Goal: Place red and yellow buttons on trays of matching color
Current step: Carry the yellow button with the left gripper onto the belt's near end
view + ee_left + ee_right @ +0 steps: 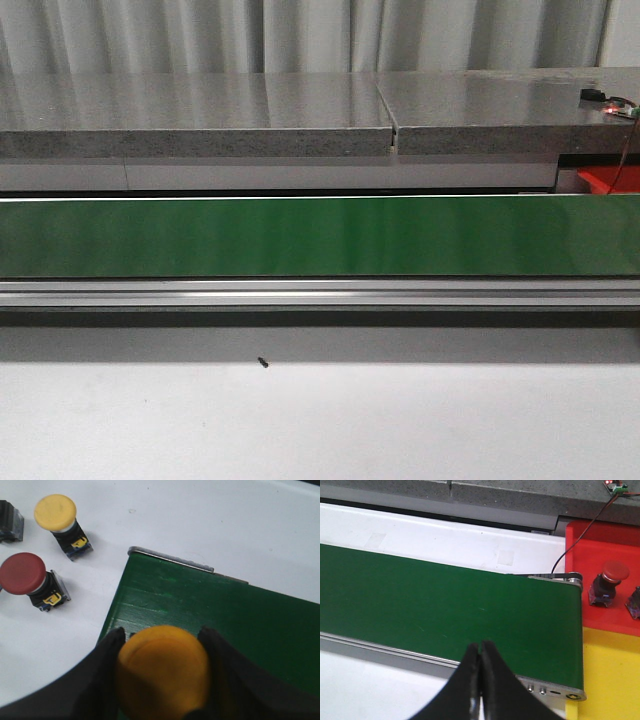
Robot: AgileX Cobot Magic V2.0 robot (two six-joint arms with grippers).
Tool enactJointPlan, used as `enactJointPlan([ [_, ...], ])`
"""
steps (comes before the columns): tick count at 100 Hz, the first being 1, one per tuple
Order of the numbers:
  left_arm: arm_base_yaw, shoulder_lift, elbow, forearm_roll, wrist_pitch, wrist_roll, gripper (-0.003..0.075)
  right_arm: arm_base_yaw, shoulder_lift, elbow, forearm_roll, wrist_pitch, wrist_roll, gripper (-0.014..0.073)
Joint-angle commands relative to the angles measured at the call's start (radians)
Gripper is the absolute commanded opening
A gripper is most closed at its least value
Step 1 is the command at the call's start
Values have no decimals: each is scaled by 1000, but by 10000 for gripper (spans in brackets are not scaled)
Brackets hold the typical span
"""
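Loading step: I am holding yellow button [162, 672] pinched in left gripper [162, 680] over green belt [240, 620] (right gripper [479, 680] idling, jaws pressed together); lowering comes next.

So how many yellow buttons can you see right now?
2. One yellow button sits between the left gripper fingers, over the green belt. Another lies on the white table beside a red button. More may be out of view.
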Motion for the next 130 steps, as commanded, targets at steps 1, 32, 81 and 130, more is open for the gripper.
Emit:
enactJointPlan([
  [1, -14, -16, -27, -9, -59, 9, -2, -3, -2, -26, 7, -61, -9, -68],
  [32, -23, 46, -25, -9, -55, 24, -1, -3, -2, -26, 7, -61, -9, -68],
  [81, -25, 46, -14, -16, -59, 46, 585, -3, -2, -26, 7, -61, -9, -68],
  [130, -10, -98, -19, -39, -52, 46, 658, -3, -2, -26, 7, -61, -9, -68],
])
